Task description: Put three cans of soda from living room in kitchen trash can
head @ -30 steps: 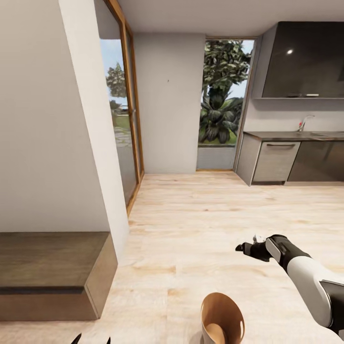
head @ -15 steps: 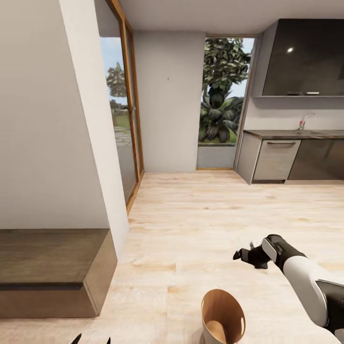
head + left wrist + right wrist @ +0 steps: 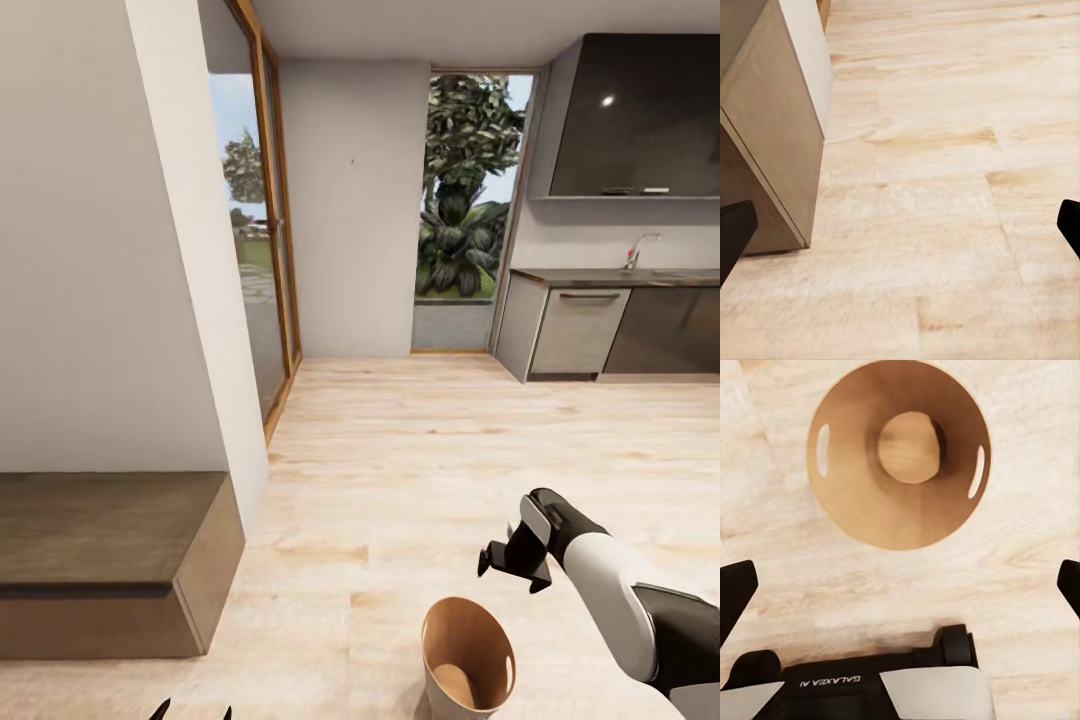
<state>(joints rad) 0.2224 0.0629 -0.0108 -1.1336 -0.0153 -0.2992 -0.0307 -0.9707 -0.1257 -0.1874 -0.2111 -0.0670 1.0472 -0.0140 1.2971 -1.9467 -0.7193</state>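
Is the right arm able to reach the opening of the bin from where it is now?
Probably yes. The right gripper hangs open just above and beside the bin, whose opening faces up with nothing between them. The bin looks empty inside.

tash can point(image 3: 467, 660) base cut off, left tool point(image 3: 190, 712) mostly cropped

Pale wood floor point(image 3: 420, 440), white walls, wood-framed glass doors point(image 3: 262, 250) left, low brown bench point(image 3: 110, 560) near left, dark glossy cabinets point(image 3: 630, 120) far right.

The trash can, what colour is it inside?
Coppery brown inside the trash can, like wood; the right wrist view looks straight down into it.
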